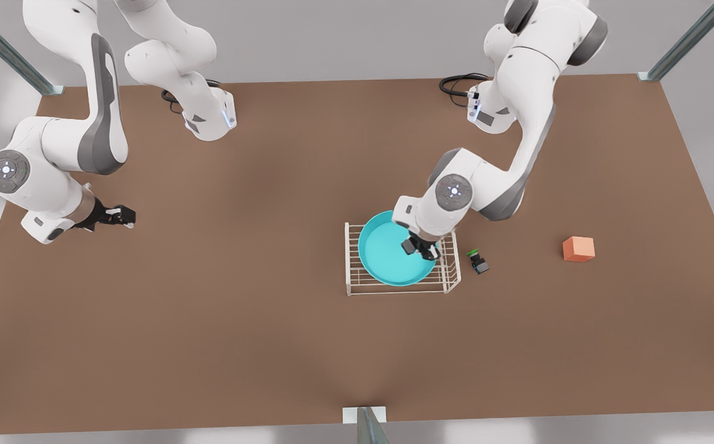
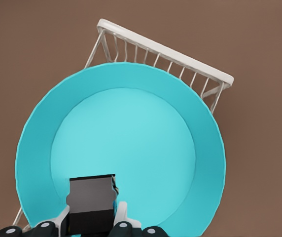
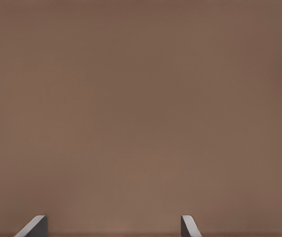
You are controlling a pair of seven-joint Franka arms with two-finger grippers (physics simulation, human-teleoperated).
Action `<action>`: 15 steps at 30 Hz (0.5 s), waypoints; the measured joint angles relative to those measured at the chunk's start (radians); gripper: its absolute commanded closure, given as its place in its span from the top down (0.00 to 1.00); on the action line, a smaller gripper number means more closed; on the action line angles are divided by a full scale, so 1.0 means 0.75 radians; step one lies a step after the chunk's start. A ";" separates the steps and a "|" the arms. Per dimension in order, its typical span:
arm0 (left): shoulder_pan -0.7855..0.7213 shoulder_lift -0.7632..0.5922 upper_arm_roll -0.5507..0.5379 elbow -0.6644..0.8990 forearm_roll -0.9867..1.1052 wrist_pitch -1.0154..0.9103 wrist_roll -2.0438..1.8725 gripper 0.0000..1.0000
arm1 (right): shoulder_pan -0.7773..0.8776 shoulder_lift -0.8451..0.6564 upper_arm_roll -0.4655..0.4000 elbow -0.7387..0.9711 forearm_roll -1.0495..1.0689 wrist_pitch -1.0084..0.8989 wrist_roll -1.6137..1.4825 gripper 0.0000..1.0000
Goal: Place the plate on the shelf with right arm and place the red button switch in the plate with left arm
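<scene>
— Looking over the brown worktop (image 1: 209, 339), where does everything sit?

— The white wire-bar shelf (image 1: 449, 280) stands right of the worktop's middle, nearer the front edge than the back. The round turquoise plate (image 1: 385, 253) already lies flat on its barred top.

— And the arms?

— The left gripper (image 1: 422, 248) hangs over the plate's rim on the side toward the worktop's right edge, clenched on a small black-grey block (image 2: 91, 197). I take it for the red button switch, though its cap is hidden from me. The right gripper (image 1: 124, 216) waits by the left edge, fingers spread, over bare worktop.

— How will that switch handle?

— Light and rigid, I'd judge. The flat body sides give a sure hold, and the round cap would be the slippery part. The plate looks stiff, with a raised rim that should stop the switch from sliding out.

— Room to move?

— Plenty overhead. An orange cube (image 1: 578, 248) sits well off toward the right edge. A green-capped switch (image 1: 478, 261) lies on the worktop just beside the shelf's right end, so I'd lift away straight up.
</scene>
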 measured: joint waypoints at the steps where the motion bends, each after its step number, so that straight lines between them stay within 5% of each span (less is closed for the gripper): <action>1: -0.005 0.022 0.000 0.000 0.004 0.008 -0.056 0.40 | -0.001 0.000 0.000 0.000 0.000 0.000 0.000 1.00; 2: -0.009 0.038 0.000 0.000 0.007 0.015 -0.110 0.43 | -0.002 0.000 0.000 0.000 0.000 0.000 0.000 1.00; 3: -0.014 0.047 0.000 0.000 0.003 0.020 -0.159 1.00 | -0.002 0.000 0.000 0.000 0.000 0.000 0.000 1.00; 8: -0.012 0.010 0.009 0.053 -0.001 0.006 -0.351 1.00 | -0.005 0.000 0.000 0.000 0.000 0.000 -0.001 1.00; 13: 0.334 -0.069 0.022 0.465 0.118 -0.385 -0.461 1.00 | -0.010 0.000 0.001 0.001 0.001 0.000 -0.001 1.00; 14: 0.338 -0.119 0.124 0.459 0.089 -0.456 -0.476 1.00 | -0.011 0.000 0.001 0.000 0.001 0.000 -0.001 1.00; 15: 0.312 -0.336 0.299 0.176 0.017 -0.465 -0.485 1.00 | -0.011 0.000 0.000 0.000 0.001 0.000 -0.001 1.00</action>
